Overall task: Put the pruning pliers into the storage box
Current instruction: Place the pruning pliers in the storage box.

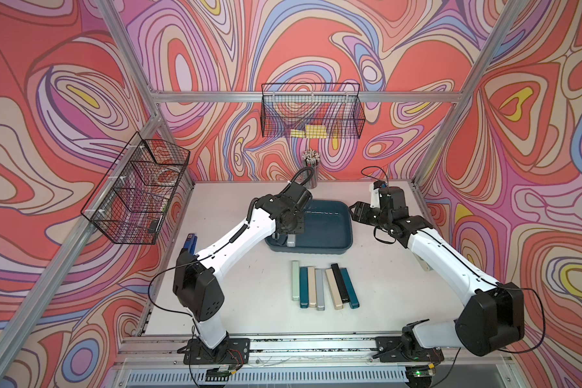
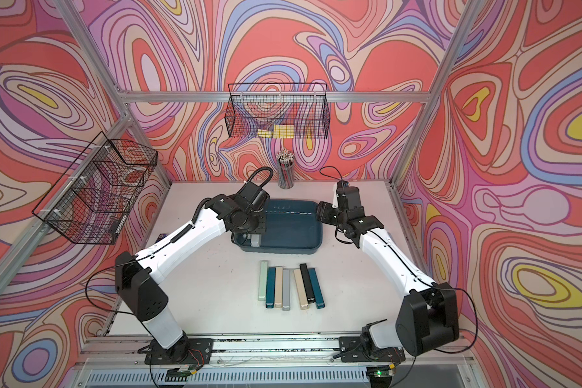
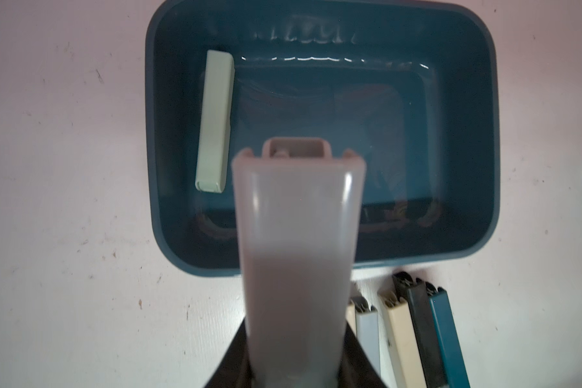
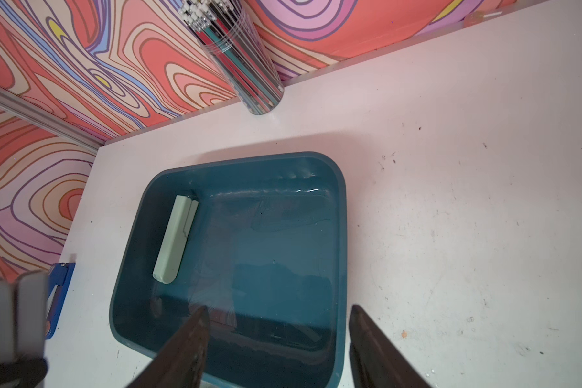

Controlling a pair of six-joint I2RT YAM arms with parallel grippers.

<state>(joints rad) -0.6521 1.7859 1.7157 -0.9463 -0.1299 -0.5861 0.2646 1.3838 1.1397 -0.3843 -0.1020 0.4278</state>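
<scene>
Plastic: smooth grey bar [image 3: 296, 235], glossy tray [image 3: 464, 141]

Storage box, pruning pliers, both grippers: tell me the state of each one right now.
storage box: on the table, one case inside.
pale green pliers: lying flat in the box by a side wall.
grey pliers: clamped in the left gripper, tip over the box.
left gripper: shut on the grey pliers.
right gripper: open, empty, at the box's rim.
row of seven pliers: flat on the table, outside the box.
</scene>
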